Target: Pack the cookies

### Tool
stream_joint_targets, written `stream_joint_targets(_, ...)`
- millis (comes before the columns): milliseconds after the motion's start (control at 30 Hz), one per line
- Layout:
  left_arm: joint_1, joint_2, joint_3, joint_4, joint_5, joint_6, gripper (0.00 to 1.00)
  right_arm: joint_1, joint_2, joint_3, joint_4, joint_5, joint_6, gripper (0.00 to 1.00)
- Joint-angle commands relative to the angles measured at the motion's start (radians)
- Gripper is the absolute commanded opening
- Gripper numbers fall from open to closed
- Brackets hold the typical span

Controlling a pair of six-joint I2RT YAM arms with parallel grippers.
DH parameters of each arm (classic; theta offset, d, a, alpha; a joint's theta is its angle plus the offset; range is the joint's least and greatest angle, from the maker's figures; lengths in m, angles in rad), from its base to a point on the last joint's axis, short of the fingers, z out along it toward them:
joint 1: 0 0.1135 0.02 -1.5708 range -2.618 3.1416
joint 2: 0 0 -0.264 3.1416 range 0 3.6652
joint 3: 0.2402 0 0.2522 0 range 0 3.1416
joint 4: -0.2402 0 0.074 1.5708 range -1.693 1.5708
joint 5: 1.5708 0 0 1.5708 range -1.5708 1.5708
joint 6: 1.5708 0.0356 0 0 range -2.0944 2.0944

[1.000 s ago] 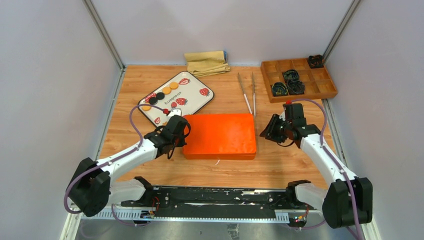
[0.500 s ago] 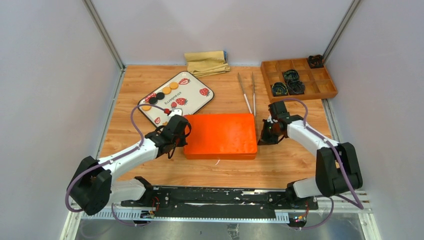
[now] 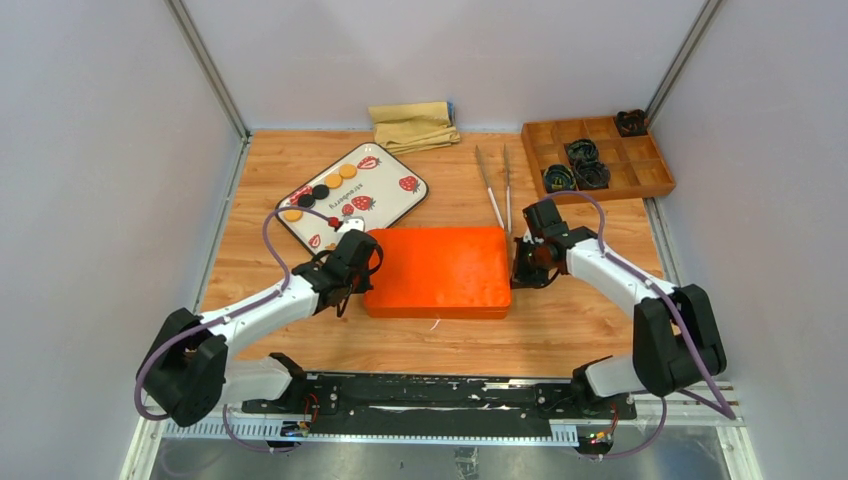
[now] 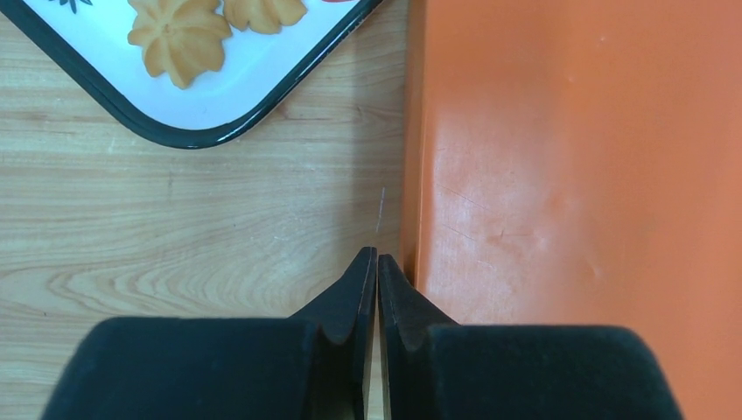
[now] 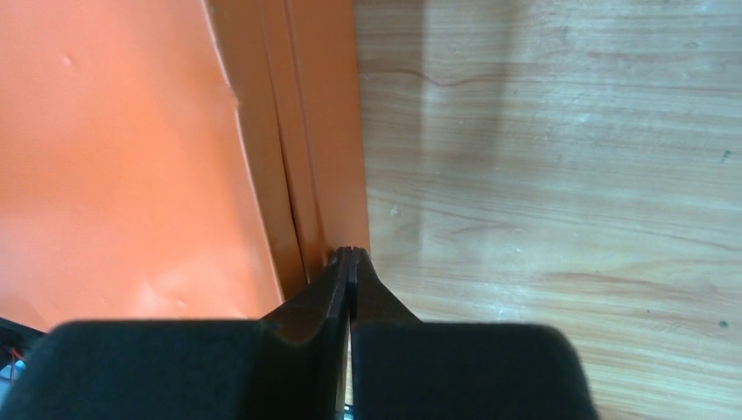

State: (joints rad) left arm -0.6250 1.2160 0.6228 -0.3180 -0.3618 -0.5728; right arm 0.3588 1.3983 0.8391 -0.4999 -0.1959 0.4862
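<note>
Okay, top view alone shows the whole layout. The cookies (image 3: 320,190) lie in a diagonal row on the strawberry-print tray (image 3: 390,170), back-left of the closed orange box (image 3: 438,270); most are golden, two are black. Metal tongs (image 3: 498,185) lie behind the box. A wooden compartment tray (image 3: 640,180) with dark pleated cups sits back-right, and a folded tan cloth (image 3: 413,125) lies at the far edge.

Left wrist view adds detail: two flower-edged golden cookies (image 4: 179,39) near the tray's dark rim (image 4: 175,136), which sits close to the box's side (image 4: 411,175) without touching it. Right wrist view alone shows the seam between lid and base (image 5: 293,201).

Both arms reach forward and inward, low, one at each short end of the box.

Left gripper (image 3: 364,270): fingers (image 4: 359,289) pressed nearly together with a hairline slit and nothing between them, tips just beside the box's left edge over bare wood.

Right gripper (image 3: 516,275): fingers (image 5: 337,280) clenched tight, empty, tips at the box's right rim. Cannot tell if they touch it.
</note>
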Motion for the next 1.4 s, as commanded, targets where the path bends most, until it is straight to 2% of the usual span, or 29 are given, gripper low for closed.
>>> stream_joint_targets(0,-0.012,-0.001,0.042,-0.024,-0.049,-0.030,0.10,0.026,-0.060,0.032,-0.068,0.126,0.044,0.00)
stream_joint_targets(133,-0.012,-0.068,0.076,-0.123,-0.194,-0.050,0.10,0.026,-0.099,0.040,-0.120,0.257,0.056,0.00)
stream_joint_targets(300,-0.012,-0.141,0.145,-0.250,-0.360,-0.084,0.11,0.020,-0.139,0.038,-0.153,0.350,0.068,0.00)
stream_joint_targets(433,-0.012,-0.191,0.204,-0.299,-0.422,-0.077,0.12,-0.001,-0.168,0.041,-0.167,0.386,0.062,0.00)
stream_joint_targets(600,-0.012,-0.213,0.201,-0.121,-0.211,0.052,0.14,-0.010,-0.199,0.055,-0.177,0.417,0.034,0.00)
stream_joint_targets(833,-0.012,-0.005,0.176,0.070,0.136,0.044,0.11,-0.010,-0.242,0.092,-0.180,0.386,-0.012,0.00)
stream_joint_targets(1133,-0.012,0.097,0.090,0.176,0.228,0.013,0.11,-0.009,-0.291,0.133,-0.171,0.360,-0.060,0.00)
stream_joint_targets(1367,-0.012,0.194,0.052,0.273,0.298,-0.006,0.09,0.022,-0.250,0.197,-0.103,0.186,-0.159,0.00)
